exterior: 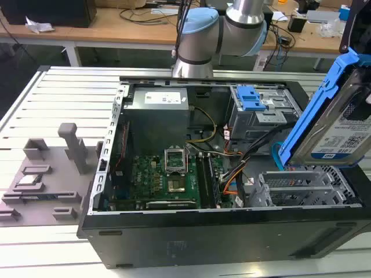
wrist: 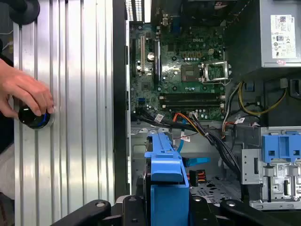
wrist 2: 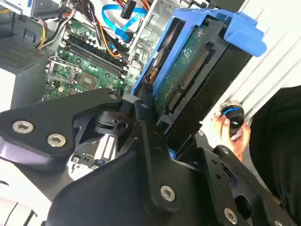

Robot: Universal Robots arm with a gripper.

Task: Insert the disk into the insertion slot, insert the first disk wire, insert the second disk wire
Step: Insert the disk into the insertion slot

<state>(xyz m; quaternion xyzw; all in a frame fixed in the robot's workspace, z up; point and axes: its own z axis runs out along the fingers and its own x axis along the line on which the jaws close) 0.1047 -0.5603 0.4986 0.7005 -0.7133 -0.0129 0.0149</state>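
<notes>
Tabletop: ribbed aluminium tabletop point(exterior: 58, 98) with an open black computer case point(exterior: 232, 237) lying on its side on it. A few grey fixture blocks point(exterior: 52, 174) sit just outside the case, on the exterior view's left.
Labels: there's a white barcode label on the disk point(exterior: 339, 136) and another white sticker on the power supply point(exterior: 159, 99) at the back of the case. Can't honestly make out any of the print.
Tool: the tool point(wrist 2: 174, 127) is clamped tight on the disk's blue frame, which you can see in both wrist views.
Disk: up in the air and tilted, above the case's end with the insertion slot point(exterior: 307, 185). Not in the slot yet.
First disk wire point(exterior: 232, 172): loose inside the case, between the motherboard point(exterior: 168, 174) and the slot.
Second disk wire point(exterior: 274, 155): blue loop inside the case, just beside the slot.
First wrist view extra: a person's hand point(wrist: 26, 92) on a black-and-blue knob point(wrist: 33, 117), on the tabletop outside the case.
Second wrist view extra: the disk's green circuit-board side.
Exterior view extra: the grey bay with the blue latch point(exterior: 253, 98), at the back of the case.
</notes>
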